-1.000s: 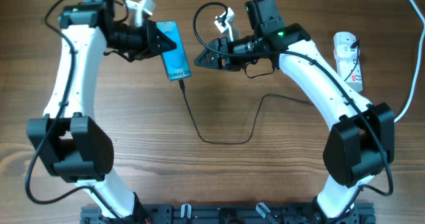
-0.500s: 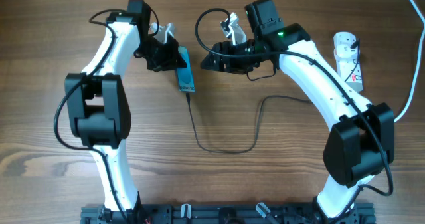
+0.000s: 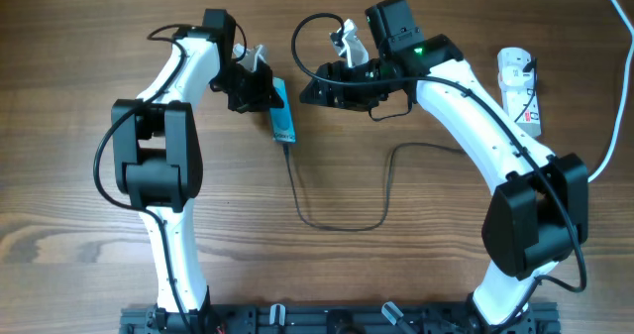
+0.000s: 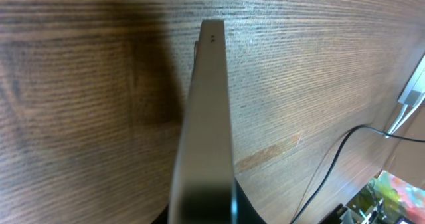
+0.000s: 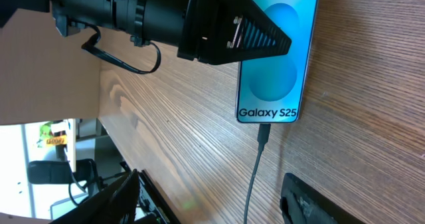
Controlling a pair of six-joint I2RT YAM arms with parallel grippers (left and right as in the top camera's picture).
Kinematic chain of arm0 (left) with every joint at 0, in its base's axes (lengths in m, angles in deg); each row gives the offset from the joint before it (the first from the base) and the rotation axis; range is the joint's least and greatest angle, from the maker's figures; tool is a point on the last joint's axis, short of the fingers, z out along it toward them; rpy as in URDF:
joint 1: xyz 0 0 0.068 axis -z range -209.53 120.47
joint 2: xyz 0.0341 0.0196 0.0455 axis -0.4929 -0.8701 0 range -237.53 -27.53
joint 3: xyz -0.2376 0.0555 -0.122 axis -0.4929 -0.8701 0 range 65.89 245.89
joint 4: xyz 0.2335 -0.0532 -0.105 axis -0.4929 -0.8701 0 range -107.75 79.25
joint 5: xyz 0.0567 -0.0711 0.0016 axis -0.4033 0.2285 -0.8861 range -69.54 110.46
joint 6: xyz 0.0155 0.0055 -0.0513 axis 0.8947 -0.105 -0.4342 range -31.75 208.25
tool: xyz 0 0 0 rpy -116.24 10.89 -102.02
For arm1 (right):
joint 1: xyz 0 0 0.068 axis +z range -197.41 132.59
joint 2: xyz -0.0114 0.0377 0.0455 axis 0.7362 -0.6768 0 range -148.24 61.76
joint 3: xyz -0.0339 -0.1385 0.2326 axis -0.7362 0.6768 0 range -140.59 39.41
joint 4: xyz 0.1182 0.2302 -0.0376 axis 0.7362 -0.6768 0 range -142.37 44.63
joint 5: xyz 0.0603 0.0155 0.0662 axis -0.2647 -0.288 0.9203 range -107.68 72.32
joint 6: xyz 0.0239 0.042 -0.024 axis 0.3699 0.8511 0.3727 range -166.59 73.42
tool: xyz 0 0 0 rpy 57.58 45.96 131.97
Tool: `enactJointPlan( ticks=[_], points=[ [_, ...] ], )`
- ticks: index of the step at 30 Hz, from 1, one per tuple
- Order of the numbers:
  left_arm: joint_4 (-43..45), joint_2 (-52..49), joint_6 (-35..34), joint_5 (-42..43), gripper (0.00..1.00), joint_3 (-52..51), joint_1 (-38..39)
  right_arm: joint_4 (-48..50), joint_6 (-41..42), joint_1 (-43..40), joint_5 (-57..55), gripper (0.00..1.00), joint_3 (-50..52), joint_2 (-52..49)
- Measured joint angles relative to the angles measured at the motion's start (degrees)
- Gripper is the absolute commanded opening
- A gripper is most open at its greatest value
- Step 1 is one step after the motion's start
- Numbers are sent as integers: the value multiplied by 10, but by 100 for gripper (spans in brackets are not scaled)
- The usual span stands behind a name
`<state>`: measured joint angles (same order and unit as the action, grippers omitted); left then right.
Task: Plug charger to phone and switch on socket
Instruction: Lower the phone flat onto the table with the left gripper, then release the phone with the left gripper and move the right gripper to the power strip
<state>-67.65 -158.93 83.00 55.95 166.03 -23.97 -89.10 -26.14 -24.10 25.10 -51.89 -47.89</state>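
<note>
The phone (image 3: 283, 122) stands tilted on its long edge at the table's upper middle, with my left gripper (image 3: 262, 88) shut on its upper end. In the left wrist view only its silver edge (image 4: 207, 111) shows. In the right wrist view its teal screen (image 5: 279, 58) reads "Galaxy S25", with the left gripper (image 5: 199, 24) across its top. The charger, a thin black cable (image 3: 337, 223), has its tip in the phone's lower end (image 5: 264, 132). My right gripper (image 3: 309, 90) is open and empty, just right of the phone. The socket (image 3: 520, 88) lies at the far right.
The black cable loops over the table's middle and runs right under my right arm. A thick white cord (image 3: 622, 96) runs down the right edge beside the socket. The cable also shows in the left wrist view (image 4: 332, 164).
My left arm has swung right and lowered the phone well down to the table and slightly right, tipping it from screen-up onto its edge. The cable tip followed. My right arm barely moved.
</note>
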Motion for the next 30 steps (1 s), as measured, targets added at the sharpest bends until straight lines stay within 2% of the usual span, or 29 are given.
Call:
enactJointPlan(
  ticks=[6,10,15,23,30],
  points=[
    [6,0,-7,8,9,-22,0,-4,0,0,-1,69,0,0],
    [8,-4,-4,5,21,-22,0,-6,0,0,-5,69,0,0],
    [15,-13,-2,-11,21,-22,1,-7,0,0,-8,70,0,0],
    [17,-12,-2,0,37,-22,1,-7,0,0,-13,70,0,0],
    [17,-11,-2,4,38,-22,2,-9,0,0,-13,70,0,0]
  ],
)
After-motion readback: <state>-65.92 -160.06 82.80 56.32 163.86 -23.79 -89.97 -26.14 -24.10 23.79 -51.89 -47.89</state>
